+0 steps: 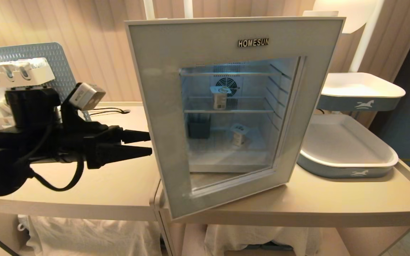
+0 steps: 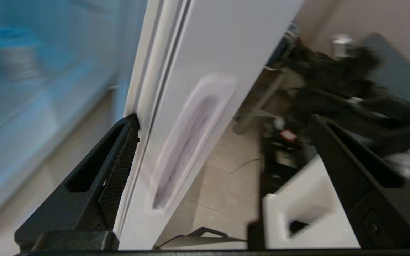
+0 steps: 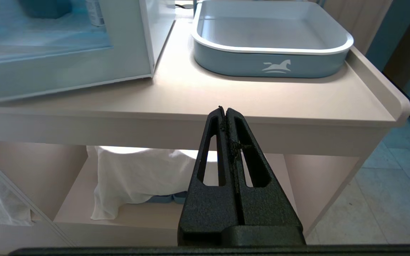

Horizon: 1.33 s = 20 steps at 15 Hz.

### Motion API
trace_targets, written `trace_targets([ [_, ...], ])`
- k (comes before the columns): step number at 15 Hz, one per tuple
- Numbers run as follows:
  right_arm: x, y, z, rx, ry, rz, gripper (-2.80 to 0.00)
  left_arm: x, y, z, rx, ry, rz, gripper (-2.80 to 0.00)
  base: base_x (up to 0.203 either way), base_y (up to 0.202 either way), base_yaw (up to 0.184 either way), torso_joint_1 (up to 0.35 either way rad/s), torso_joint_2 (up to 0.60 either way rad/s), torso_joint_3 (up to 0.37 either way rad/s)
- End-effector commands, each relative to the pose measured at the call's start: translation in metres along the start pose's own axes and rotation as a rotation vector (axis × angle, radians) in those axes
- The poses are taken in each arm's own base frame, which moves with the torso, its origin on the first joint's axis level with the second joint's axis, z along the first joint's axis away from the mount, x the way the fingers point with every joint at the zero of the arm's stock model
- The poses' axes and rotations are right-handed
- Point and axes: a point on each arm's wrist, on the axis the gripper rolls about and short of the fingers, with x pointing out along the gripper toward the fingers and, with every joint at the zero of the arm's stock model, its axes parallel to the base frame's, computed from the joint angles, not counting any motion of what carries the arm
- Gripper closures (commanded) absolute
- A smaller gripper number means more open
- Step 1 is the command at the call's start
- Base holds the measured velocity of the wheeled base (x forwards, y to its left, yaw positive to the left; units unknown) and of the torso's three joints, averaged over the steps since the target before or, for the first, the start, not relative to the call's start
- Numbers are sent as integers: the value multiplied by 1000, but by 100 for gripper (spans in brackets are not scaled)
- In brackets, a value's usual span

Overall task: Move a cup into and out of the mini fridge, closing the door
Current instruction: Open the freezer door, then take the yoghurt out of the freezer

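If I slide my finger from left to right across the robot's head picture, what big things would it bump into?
White coffee machine → black left gripper, fingers open → pale grey-blue glass-windowed door of the white mini fridge, ajar → two stacked grey-blue trays with white horse logos.

Head camera faces the door (image 1: 226,106) from above; left wrist close at its edge; right low

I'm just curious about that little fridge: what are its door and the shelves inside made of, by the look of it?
The door looks like matt pale grey plastic or painted metal around a dark glass window, since the lit inside shows through it. The shelves look like flat clear panes, probably glass or clear plastic.
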Motion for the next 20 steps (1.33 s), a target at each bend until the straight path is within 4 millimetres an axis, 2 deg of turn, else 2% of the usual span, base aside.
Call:
trace_targets([
  [1, 0, 0, 0, -1, 1, 2, 0, -7, -63, 14, 99, -18, -50, -280, 0, 0, 0, 0, 0, 0],
  [3, 0, 0, 0, -1, 1, 2, 0, -8, -110, 13, 126, -22, -119, -280, 0, 0, 0, 0, 0, 0],
  [6, 0, 0, 0, -1, 1, 3, 0, -25, -181, 12, 147, -59, -162, -280, 0, 0, 0, 0, 0, 0],
  [9, 0, 0, 0, -2, 2, 4, 0, -52, -246, 8, 86, -193, -61, -280, 0, 0, 0, 0, 0, 0],
  [12, 0, 0, 0, -2, 2, 5, 0, -75, -309, -5, 48, -339, 104, -280, 0, 0, 0, 0, 0, 0],
  [14, 0, 0, 0, -4, 4, 7, 0, -79, -335, -18, -78, -424, 252, -280, 0, 0, 0, 0, 0, 0],
  [18, 0, 0, 0, -2, 4, 7, 0, -83, -381, -41, -116, -513, 358, -280, 0, 0, 0, 0, 0, 0],
  [20, 0, 0, 0, -2, 4, 5, 0, -81, -394, -48, -136, -555, 436, -280, 0, 0, 0, 0, 0, 0],
])
